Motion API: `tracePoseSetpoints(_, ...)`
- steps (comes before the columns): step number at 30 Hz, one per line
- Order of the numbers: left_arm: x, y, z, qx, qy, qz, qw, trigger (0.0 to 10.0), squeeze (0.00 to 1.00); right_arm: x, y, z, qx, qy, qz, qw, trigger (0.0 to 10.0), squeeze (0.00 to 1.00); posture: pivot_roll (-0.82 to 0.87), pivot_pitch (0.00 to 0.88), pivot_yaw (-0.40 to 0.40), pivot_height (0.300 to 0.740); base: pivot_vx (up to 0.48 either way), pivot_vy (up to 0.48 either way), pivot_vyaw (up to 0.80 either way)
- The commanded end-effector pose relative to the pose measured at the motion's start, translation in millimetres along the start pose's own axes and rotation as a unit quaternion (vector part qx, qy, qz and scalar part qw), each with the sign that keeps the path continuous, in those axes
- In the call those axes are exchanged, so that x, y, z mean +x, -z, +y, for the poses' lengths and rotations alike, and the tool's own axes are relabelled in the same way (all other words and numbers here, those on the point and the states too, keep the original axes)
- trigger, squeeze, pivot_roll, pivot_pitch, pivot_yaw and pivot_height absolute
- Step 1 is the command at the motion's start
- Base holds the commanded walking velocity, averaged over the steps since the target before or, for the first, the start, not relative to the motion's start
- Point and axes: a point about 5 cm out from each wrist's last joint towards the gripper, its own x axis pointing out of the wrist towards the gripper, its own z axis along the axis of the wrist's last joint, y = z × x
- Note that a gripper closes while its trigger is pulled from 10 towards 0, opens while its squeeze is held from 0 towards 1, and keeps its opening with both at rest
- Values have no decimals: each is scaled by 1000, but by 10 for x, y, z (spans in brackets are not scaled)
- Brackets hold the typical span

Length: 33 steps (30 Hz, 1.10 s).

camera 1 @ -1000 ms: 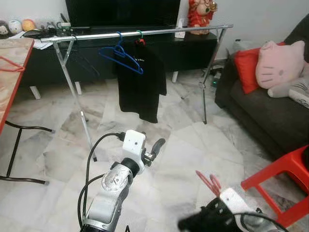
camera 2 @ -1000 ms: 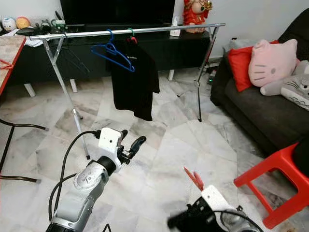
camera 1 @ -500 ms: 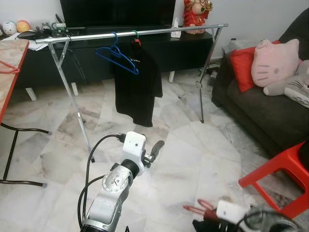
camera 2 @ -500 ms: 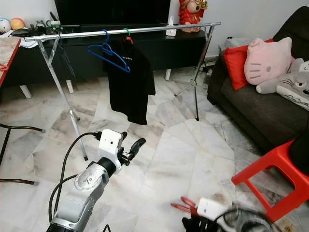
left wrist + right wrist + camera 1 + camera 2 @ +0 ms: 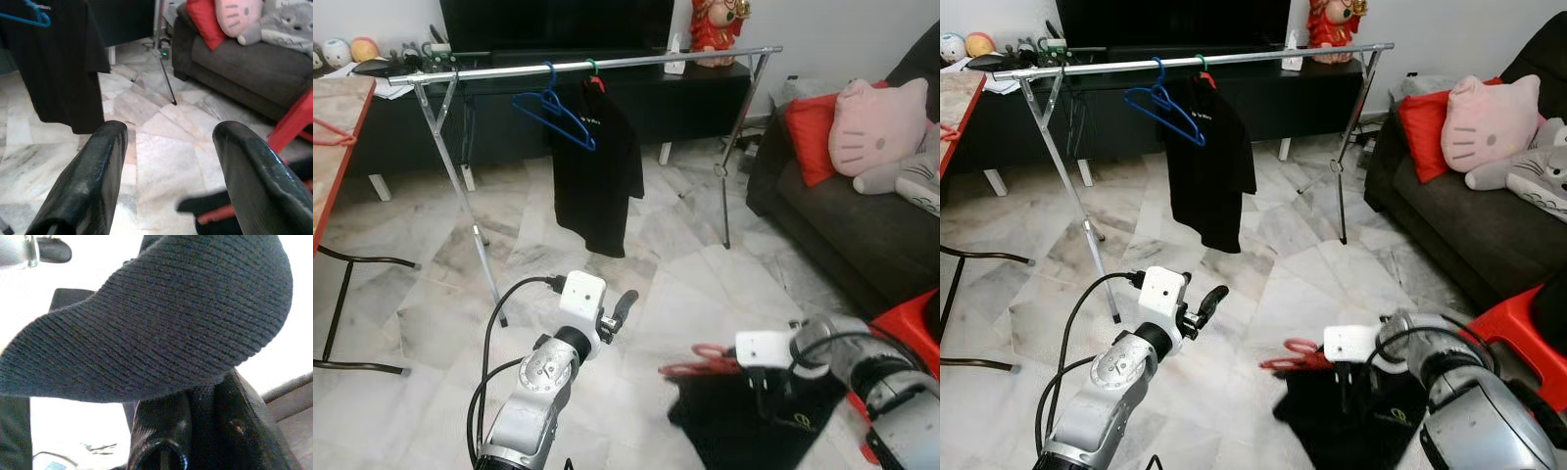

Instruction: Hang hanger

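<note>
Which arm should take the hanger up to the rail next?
Right. The right gripper already carries the red hanger with its black garment. The left gripper is open and empty, so it would first need a handover before reaching the rail.

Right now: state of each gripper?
Left gripper: open, holding nothing, raised over the marble floor.
Right gripper: shut on the red plastic hanger carrying a black garment, held low in front.

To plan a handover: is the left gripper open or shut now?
Open. In the left wrist view the two black fingers stand far apart, with bare marble floor between them.
</note>
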Motion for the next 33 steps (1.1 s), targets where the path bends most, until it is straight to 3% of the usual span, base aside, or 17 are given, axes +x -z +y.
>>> tracePoseSetpoints(1, 20, 8, -125, 11, 38, 9, 999, 10000, 0, -121, -176, -206, -22, 29, -21, 999, 0, 0, 32, 0, -109, 716, 0, 0, 0)
tracePoseSetpoints(4, 21, 15, -151, 21, 48, 11, 999, 10000, 0, -165, -238, -276, -28, 41, -26, 998, 0, 0, 32, 0, -109, 716, 0, 0, 0)
tracePoseSetpoints(8, 41, 71, -207, 60, 65, 23, 996, 10000, 0, -324, -449, -503, -25, 87, -60, 994, 0, 0, 28, 0, -108, 716, 0, 0, 0)
tracePoseSetpoints(10, 60, 81, -221, 105, 63, 19, 992, 10000, 0, -421, -609, -622, -10, 111, -98, 989, 0, 0, 27, 0, -109, 716, 0, 0, 0)
tracePoseSetpoints(13, 70, 87, -221, 135, 60, 13, 989, 10000, 0, -464, -704, -679, -1, 129, -118, 985, 0, 0, 26, 0, -109, 716, 0, 0, 0)
tracePoseSetpoints(17, 66, 58, -200, 138, 49, 1, 989, 10000, 0, -488, -761, -719, 6, 148, -127, 981, 0, 0, 30, 0, -110, 716, 0, 0, 0)
tracePoseSetpoints(21, 31, -20, -162, 174, 49, -14, 983, 10000, 0, -564, -858, -809, 43, 182, -162, 969, 0, 0, 34, 0, -110, 716, 0, 0, 0)
tracePoseSetpoints(22, 1, -39, -150, 218, 56, -19, 974, 10000, 0, -666, -1000, -889, 82, 193, -220, 953, 0, 0, 34, 0, -110, 716, 0, 0, 0)
tracePoseSetpoints(23, -7, -38, -144, 234, 57, -19, 970, 10000, 0, -705, -1044, -918, 93, 196, -237, 947, 0, 0, 34, 0, -110, 716, 0, 0, 0)
tracePoseSetpoints(31, -30, 77, -142, 289, 89, 16, 953, 10000, 0, -877, -1215, -1027, 92, 210, -279, 933, 0, 0, 37, 0, -113, 716, 0, 0, 0)
tracePoseSetpoints(32, -38, 154, -171, 331, 111, 42, 936, 10000, 0, -955, -1302, -1061, 90, 207, -303, 926, 0, 0, 39, 0, -117, 716, 0, 0, 0)
tracePoseSetpoints(33, -39, 172, -176, 342, 115, 48, 932, 10000, 0, -973, -1322, -1068, 90, 206, -309, 924, 0, 0, 39, 0, -117, 716, 0, 0, 0)
